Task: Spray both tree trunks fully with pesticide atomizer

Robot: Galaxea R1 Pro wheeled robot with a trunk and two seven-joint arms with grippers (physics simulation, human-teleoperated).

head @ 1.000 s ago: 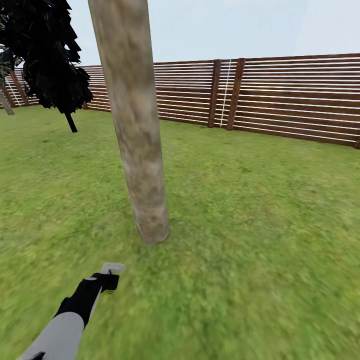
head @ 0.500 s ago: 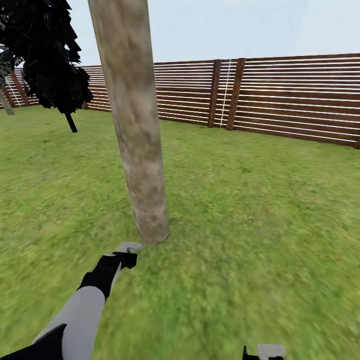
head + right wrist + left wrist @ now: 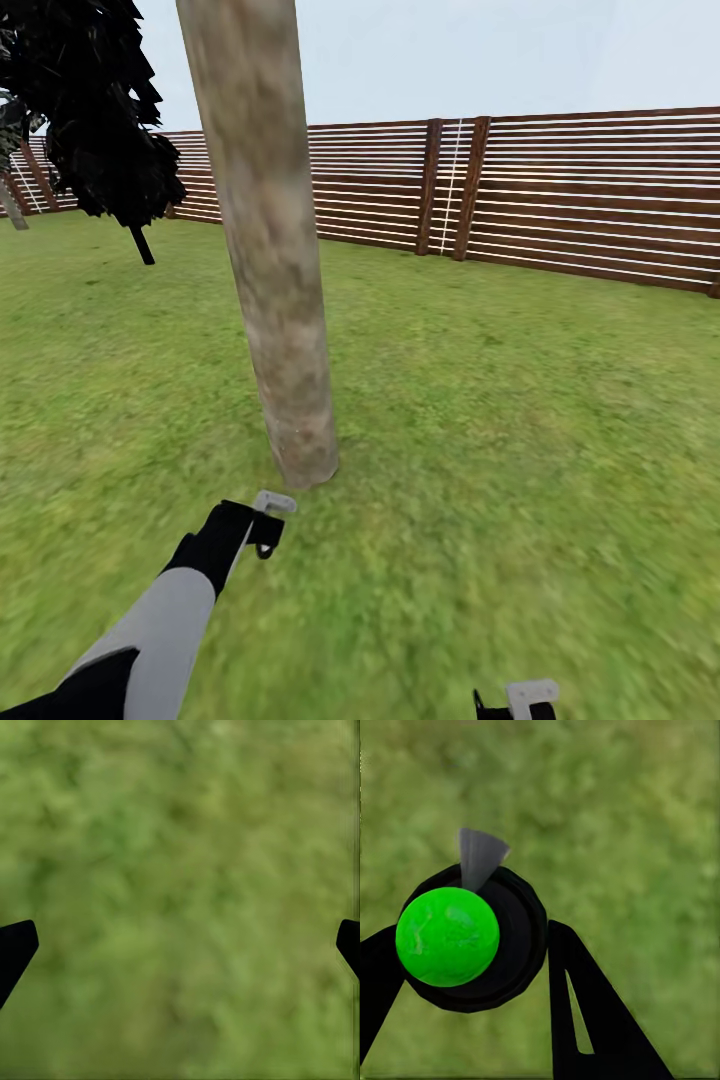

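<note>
From the head camera, a thick pale tree trunk (image 3: 270, 250) with mottled bark rises from the grass lawn (image 3: 520, 420), leaning slightly toward the upper left and running out of the top of the picture. The left arm (image 3: 150, 630) reaches forward over the grass, and the left gripper (image 3: 262, 520) hangs near the base of the trunk, just short of it. Behind stands a brown slat fence (image 3: 560, 200) under a pale sky, and a dark bushy tree (image 3: 95, 120) on a thin stem stands at the far left. The right gripper (image 3: 520, 700) barely shows at the lower edge, apart from the trunk. The left wrist camera adds what the head camera cannot resolve: the pesticide atomizer (image 3: 472, 937), seen end-on as a round black body with a bright green cap and a grey nozzle piece, sits between the black fingers (image 3: 592, 1020), with the jaws closed against its sides and blurred grass beneath. The right wrist camera looks down on bare blurred grass, its finger tips (image 3: 15, 949) at the two opposite edges of the picture, the jaws spread wide with nothing between them.
</note>
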